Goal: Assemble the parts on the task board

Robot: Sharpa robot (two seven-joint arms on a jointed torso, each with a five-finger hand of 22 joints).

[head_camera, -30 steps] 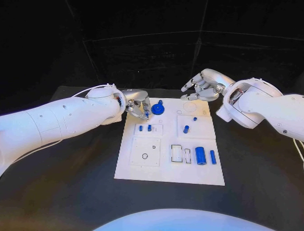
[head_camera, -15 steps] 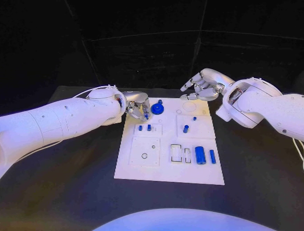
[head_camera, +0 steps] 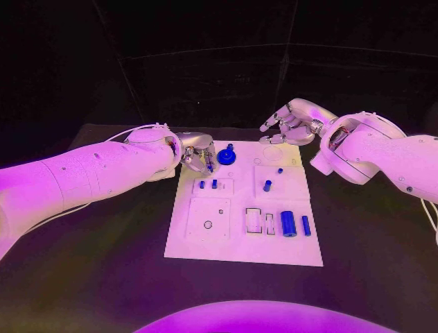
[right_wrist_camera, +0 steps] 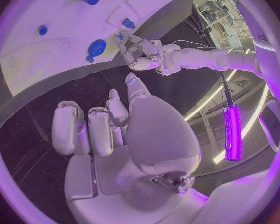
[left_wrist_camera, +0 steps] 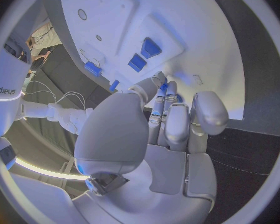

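Pinching a small blue part over the task board, left robot hand; right robot hand loosely curled, empty.

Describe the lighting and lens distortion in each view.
Head view: magenta light washes the task board and both arms, black surroundings, edges straight. Left wrist view: cooler bluish-white light, fisheye bending the board's edges behind the left hand. Right wrist view: purple cast over the right hand, bright glowing strip, same circular bending.

A black desk carried the scene; dark panels stood behind it, and a white cable hung at the desk's right side.
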